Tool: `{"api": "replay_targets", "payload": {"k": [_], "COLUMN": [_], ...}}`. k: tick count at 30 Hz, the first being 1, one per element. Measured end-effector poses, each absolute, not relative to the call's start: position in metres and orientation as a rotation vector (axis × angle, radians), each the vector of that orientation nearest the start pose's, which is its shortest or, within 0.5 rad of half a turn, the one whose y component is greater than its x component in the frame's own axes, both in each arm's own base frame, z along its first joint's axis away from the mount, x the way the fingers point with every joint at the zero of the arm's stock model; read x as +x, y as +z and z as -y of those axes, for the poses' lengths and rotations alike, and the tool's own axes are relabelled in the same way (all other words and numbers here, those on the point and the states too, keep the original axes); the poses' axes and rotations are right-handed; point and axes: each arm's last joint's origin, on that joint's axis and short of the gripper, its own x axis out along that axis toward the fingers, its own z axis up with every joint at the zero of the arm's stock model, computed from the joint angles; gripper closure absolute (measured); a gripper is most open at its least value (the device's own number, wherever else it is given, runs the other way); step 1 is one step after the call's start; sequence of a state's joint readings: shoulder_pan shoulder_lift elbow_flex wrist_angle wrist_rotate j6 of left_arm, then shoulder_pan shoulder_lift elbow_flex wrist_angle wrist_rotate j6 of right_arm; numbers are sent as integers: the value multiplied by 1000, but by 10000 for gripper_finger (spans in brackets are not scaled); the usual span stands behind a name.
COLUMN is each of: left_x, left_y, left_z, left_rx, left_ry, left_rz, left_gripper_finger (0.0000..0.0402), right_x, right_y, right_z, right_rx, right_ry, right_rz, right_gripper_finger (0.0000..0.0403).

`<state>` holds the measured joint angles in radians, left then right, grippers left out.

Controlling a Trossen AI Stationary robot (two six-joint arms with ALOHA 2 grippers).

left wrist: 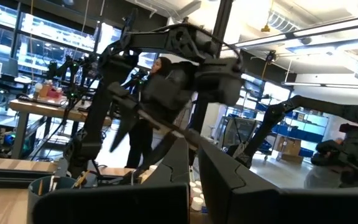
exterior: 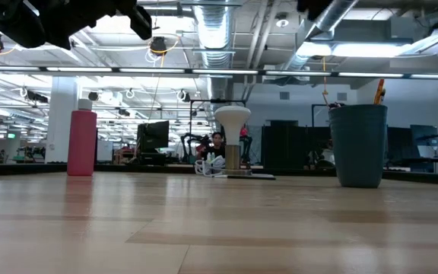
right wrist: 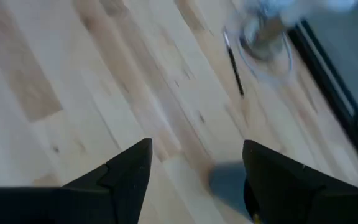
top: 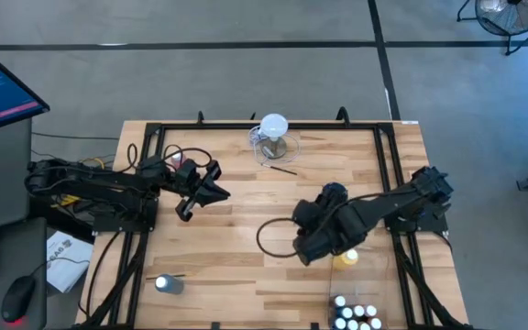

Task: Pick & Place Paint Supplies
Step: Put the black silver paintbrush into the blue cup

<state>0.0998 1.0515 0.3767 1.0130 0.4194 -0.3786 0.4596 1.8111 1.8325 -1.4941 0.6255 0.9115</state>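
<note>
My right gripper (top: 308,220) hangs open above the middle of the wooden table (top: 246,220), with nothing between its fingers (right wrist: 197,168). A thin dark paintbrush (right wrist: 234,70) lies flat on the wood ahead of it, beside the lamp with a white round bulb (top: 273,137). A yellow squeeze bottle (top: 345,259) stands under the right arm. Several white-capped paint bottles (top: 354,316) stand at the near edge. A grey-blue cup (top: 168,284) holding a brush stands near left. A pink-red bottle (exterior: 82,143) shows in the low view. My left gripper (top: 220,192) waits shut above the table's left side.
Black frame rails (top: 149,183) run along the table's left, far and right sides. A loose cable loop (top: 273,240) hangs from the right arm over the table's middle. People stand in the room beyond the table. Bare wood lies between the two arms.
</note>
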Motion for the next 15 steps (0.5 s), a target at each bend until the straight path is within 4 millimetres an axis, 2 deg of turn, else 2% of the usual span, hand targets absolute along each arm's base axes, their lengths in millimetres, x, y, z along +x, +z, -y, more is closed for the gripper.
{"api": "replay_targets", "payload": {"k": [8,15], "left_x": [207,207], "left_y": [258,258], "left_z": [-9,-11], "left_rx": [-284,-245], "left_ry": [-373,-355], "left_rz": [264,276], "left_gripper_finger": [401,401], "right_x": [313,303], "right_y": [361,376], "right_z": [-128,-133], "right_rx": [-136,-159], "right_ry": [-655,-506], "right_rz": [-829,-663], "right_gripper_finger": [159,159]}}
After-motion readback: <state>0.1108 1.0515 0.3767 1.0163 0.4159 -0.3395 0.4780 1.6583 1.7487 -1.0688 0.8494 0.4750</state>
